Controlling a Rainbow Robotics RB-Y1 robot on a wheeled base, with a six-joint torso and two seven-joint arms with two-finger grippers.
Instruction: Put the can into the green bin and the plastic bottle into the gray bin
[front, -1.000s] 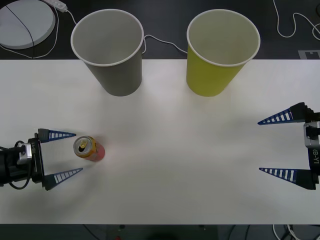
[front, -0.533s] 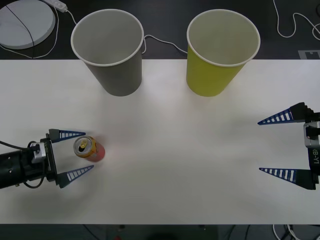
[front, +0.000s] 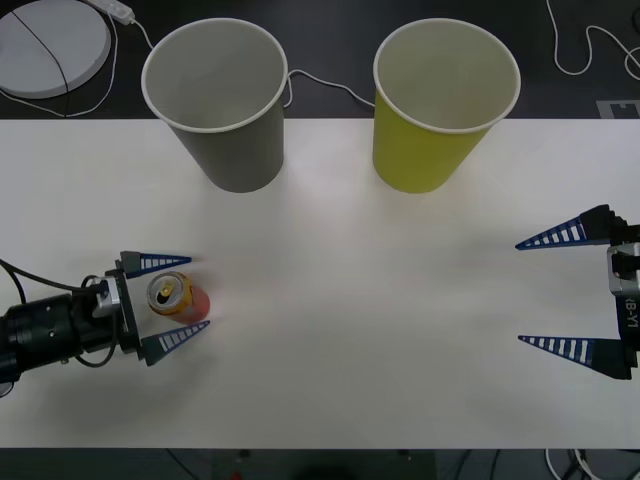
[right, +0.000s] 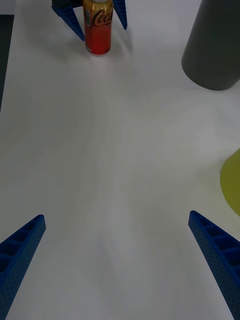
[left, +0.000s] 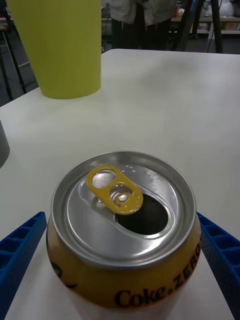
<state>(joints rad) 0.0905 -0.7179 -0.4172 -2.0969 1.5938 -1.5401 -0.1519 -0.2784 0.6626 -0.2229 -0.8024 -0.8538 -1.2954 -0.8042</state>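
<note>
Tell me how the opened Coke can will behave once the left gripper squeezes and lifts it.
The Coke can is already opened, so probably light and easily dented. Standing upright between the left gripper's open fingers, it may tip if nudged. Any leftover liquid could spill when tilted.

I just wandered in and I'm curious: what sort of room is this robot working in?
Probably a lab or test workspace. A plain white table holds only staged props: a can and two oversized cup-shaped bins, gray and green. Loose cables trail across the dark floor behind.
</note>
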